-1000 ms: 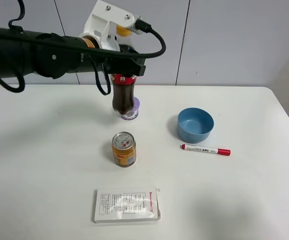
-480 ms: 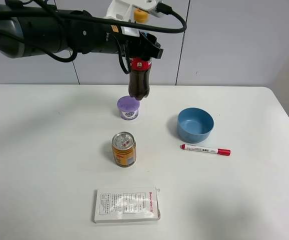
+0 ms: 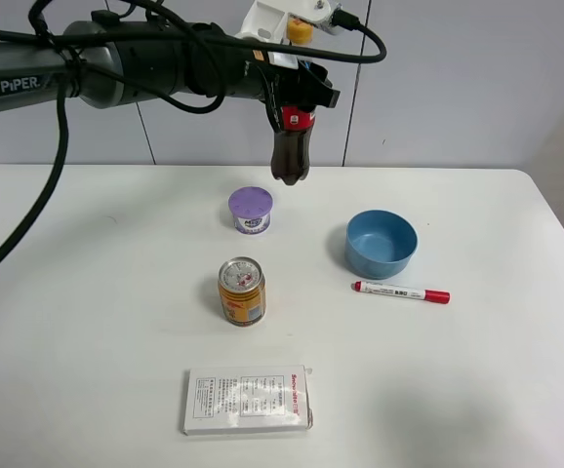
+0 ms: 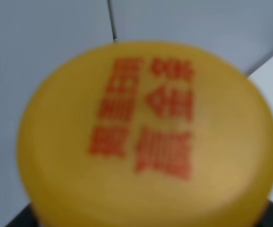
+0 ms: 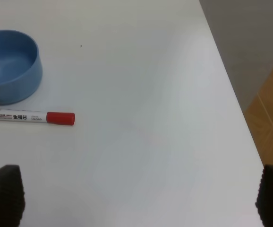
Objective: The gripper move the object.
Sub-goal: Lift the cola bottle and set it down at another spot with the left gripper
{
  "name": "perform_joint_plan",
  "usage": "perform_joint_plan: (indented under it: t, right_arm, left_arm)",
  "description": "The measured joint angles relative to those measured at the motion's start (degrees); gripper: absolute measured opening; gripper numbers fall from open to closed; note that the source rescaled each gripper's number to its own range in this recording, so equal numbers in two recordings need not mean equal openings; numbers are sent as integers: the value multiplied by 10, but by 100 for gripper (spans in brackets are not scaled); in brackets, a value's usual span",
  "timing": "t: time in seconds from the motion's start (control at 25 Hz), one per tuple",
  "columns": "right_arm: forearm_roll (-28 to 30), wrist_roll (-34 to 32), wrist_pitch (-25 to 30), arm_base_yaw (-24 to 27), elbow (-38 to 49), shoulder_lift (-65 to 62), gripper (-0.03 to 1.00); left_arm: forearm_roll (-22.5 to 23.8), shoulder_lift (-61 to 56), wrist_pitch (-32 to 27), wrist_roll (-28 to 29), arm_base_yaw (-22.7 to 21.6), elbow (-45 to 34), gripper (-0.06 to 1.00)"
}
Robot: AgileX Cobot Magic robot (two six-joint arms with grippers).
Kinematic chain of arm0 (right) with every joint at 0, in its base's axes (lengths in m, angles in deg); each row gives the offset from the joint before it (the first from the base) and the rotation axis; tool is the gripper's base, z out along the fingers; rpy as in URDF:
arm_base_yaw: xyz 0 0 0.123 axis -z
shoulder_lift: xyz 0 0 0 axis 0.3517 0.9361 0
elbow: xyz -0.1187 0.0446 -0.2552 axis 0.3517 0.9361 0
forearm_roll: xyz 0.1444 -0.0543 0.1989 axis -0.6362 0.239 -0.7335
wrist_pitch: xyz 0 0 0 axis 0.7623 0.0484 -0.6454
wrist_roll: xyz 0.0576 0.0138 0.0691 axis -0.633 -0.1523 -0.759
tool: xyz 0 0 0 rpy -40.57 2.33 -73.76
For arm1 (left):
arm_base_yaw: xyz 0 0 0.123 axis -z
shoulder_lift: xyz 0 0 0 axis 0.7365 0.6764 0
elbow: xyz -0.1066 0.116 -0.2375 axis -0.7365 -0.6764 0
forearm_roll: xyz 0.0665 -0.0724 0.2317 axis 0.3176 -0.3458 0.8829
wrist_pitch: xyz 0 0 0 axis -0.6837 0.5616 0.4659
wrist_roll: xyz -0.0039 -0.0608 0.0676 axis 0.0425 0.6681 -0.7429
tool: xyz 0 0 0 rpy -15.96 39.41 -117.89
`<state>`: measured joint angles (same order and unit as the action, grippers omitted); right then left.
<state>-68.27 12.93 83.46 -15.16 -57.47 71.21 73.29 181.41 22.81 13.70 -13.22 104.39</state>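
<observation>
While the left gripper point(image 3: 297, 102) clamps the cola bottle point(image 3: 290, 161) aloft, only the left wrist view shows red lettering on its yellow cap point(image 4: 146, 137), right gripper point(image 5: 139, 196) spread apart, bottle now farther right.

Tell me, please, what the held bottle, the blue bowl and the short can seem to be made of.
Bottle: probably clear glossy plastic; the dark drink shows through. Blue bowl: seemingly matte plastic; even colour, no shine. Can: likely metal; silvery top with a printed wall.
</observation>
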Motion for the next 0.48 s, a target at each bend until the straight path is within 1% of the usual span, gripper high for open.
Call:
perform_joint_plan:
  t: [0.32, 0.48]
  right_arm:
    - [0, 0, 0, 0, 0, 0, 100]
    - [0, 0, 0, 0, 0, 0, 100]
  left_arm:
    - [-9, 45, 4, -1, -20, 31, 0]
    - [-27, 60, 14, -4, -29, 33, 0]
